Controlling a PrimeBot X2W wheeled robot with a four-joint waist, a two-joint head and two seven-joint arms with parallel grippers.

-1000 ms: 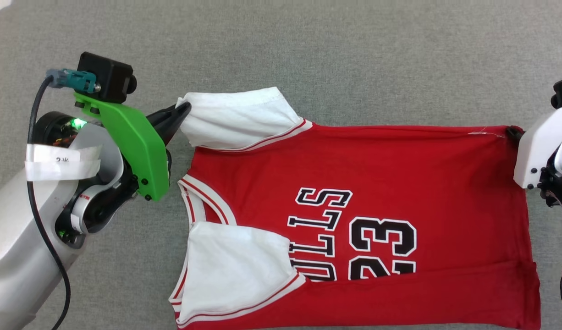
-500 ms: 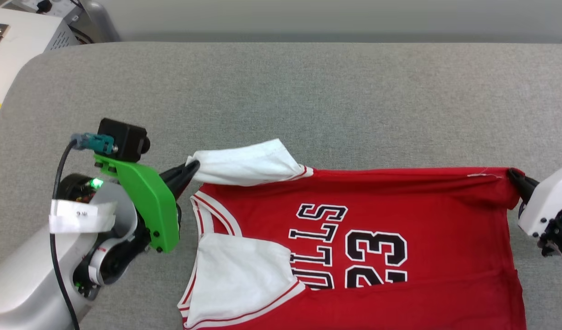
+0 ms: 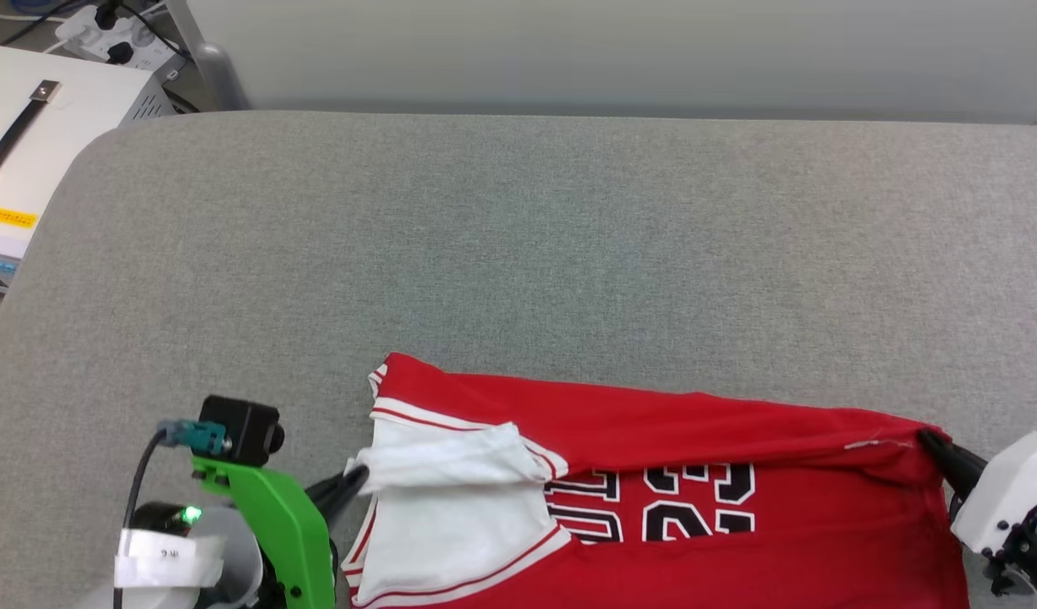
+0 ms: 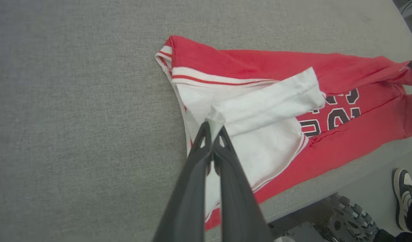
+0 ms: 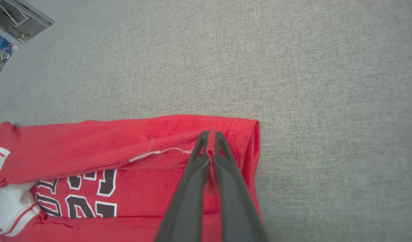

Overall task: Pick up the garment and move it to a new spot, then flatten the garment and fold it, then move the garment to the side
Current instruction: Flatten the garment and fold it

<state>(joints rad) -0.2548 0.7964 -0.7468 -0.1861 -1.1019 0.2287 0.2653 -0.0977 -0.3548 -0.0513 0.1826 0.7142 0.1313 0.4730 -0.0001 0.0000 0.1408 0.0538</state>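
- On the garment (image 3: pixel 738 550), black white-outlined lettering (image 3: pixel 582 512): the fold covers half of it, so I can't read a word.
- Just right of that, the number (image 3: pixel 698 507), also cut by the fold; what I can make out looks like 23.
- Yellow sticker (image 3: pixel 13 218) on the white box (image 3: pixel 62 127), far left: print too small.
- White tape tag (image 3: pixel 159 554) on my left arm (image 3: pixel 231 541): marks unreadable.
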